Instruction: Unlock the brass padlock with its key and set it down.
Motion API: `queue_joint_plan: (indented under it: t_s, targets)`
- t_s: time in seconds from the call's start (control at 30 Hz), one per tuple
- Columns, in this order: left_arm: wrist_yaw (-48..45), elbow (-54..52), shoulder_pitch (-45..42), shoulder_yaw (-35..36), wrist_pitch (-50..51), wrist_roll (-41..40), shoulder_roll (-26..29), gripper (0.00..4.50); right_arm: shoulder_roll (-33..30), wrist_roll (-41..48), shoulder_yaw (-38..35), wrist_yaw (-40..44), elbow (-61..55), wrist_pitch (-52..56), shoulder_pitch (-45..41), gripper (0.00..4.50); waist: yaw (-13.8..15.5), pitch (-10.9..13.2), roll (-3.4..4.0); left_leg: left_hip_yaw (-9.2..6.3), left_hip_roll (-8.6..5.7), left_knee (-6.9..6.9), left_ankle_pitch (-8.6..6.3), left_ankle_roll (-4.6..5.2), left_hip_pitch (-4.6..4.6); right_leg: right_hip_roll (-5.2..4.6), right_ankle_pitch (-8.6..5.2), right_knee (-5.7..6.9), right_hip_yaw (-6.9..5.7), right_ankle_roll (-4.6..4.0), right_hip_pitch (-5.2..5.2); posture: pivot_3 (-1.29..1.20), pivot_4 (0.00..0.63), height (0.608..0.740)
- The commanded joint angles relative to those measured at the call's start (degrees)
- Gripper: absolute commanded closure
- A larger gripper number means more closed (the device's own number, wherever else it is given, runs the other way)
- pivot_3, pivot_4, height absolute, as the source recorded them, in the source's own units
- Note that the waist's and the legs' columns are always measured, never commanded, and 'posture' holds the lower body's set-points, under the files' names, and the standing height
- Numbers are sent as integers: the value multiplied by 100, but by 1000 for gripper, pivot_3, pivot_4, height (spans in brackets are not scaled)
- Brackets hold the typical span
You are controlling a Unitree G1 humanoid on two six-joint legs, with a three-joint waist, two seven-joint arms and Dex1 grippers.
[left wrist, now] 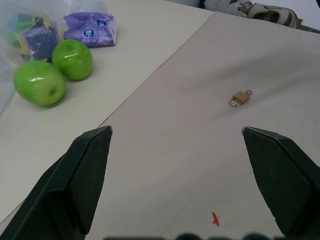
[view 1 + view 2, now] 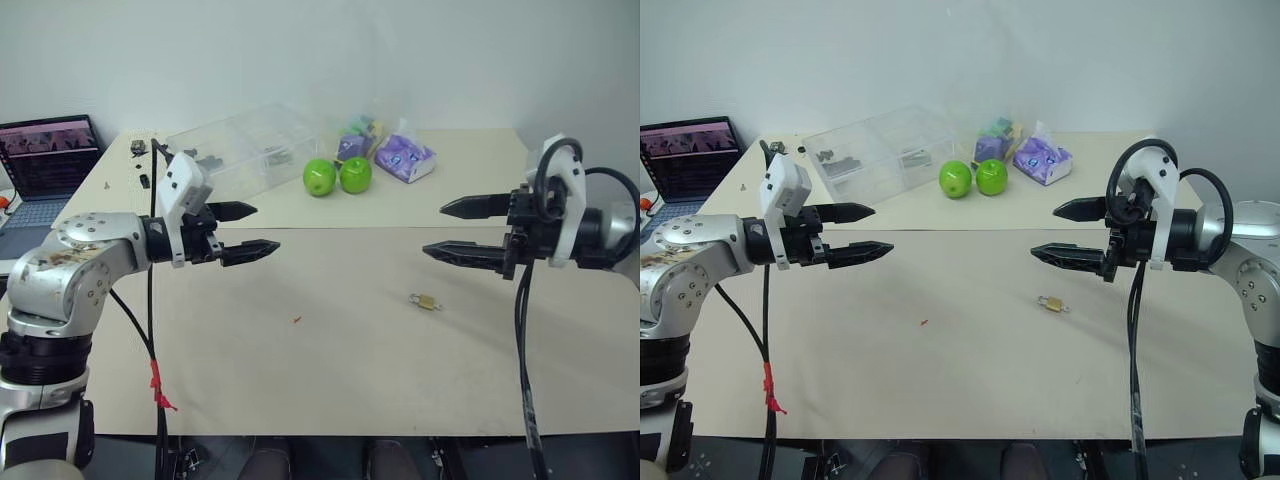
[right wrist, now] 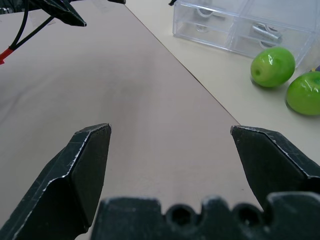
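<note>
Left gripper [image 2: 250, 229] and right gripper [image 2: 452, 230] raised, pointing inward, jaws spread wide, empty.

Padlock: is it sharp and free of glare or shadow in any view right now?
Left wrist view: the brass padlock is small but sharp, shackle distinct, with a faint soft shadow and no glare. Left eye view: it is a tiny golden speck, evenly lit. Right wrist view: the green apples carry bright highlights.
</note>
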Motion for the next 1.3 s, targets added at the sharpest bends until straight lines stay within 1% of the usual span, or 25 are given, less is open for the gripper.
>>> queue_joint_plan:
  t_s: [0.03, 0.13, 0.27, 0.33, 0.43, 0.63, 0.83, 0.9, 1.03, 1.1, 1.3]
  targets:
    - [-141, 89, -238, -167, -179, 182, 96, 82, 60, 112, -224, -200, -243, 57, 131, 0, 10, 0, 0, 0, 0, 0, 0, 0, 0, 0, 0, 0, 0, 0, 0, 0, 150, 740]
    - [-338, 489, -574, -545, -503, 456, -49, 82, 112, 125, -255, -313, -471, 54, 525, 0, 50, -1, -3, 0, 1, 1, 0, 1, 2, 0, 0, 0, -6, 0, 4, 0, 150, 740]
    - [-585, 651, -847, -764, -752, 605, -139, 82, -92, 42, -297, -149, -491, -60, 748, 0, 21, -1, -3, 5, -1, 3, 0, 1, -1, 0, 0, -1, 0, 0, 3, 0, 150, 740]
    - [-657, 674, -890, -846, -842, 686, -164, 82, -164, -18, -301, -121, -450, -120, 791, 0, 5, -1, -3, 8, 0, 3, -2, 3, -1, 0, 0, -1, 3, 0, 1, 0, 150, 740]
    - [-687, 655, -944, -973, -972, 797, -272, 82, -366, -399, -196, -31, -279, -434, 1038, 0, -12, -1, -3, 13, 1, 2, -9, 15, 3, 0, 0, 0, 7, 1, 1, 0, 150, 740]
    - [-783, 534, -914, -1173, -1098, 925, -414, 82, -292, -794, -50, 101, 45, -922, 1528, 0, 5, -1, -3, 17, 3, 9, -9, 15, 4, 1, 0, 1, 7, 2, 3, 0, 150, 740]
    - [-862, 568, -980, -1236, -1156, 998, -448, 82, -65, -906, 109, 182, 316, -1147, 1386, 0, -16, -1, -3, 20, 3, 9, -9, 16, 4, 1, 0, 2, 11, 2, 2, 0, 150, 740]
    - [-908, 630, -1023, -1307, -1216, 1074, -456, 82, 71, -1022, 382, 249, 478, -1240, 1253, 0, -13, -1, -3, 21, 3, 11, -9, 16, 4, 1, 0, 2, 10, 2, 3, 0, 150, 740]
    - [-993, 789, -1192, -1390, -1333, 1233, -474, 82, 379, -1642, 1122, 414, 1007, -1819, 1109, 0, -12, -1, -3, 20, 3, 12, -9, 16, 8, 2, 0, 2, 10, 3, 4, 0, 150, 740]
    - [-1001, 833, -1246, -1352, -1340, 1260, -468, 82, 556, -1865, 1368, 536, 1351, -2106, 1005, 0, -13, -1, -3, 21, 3, 12, -9, 16, 6, 2, 0, 2, 10, 3, 3, 0, 150, 740]
    - [-944, 640, -946, -1162, -1249, 1269, -290, 82, 857, -2373, 1730, 891, 2389, -2833, 518, 0, -36, -1, -2, 23, 3, 14, -8, 15, 7, 2, 1, 2, 13, 5, 2, 0, 150, 740]
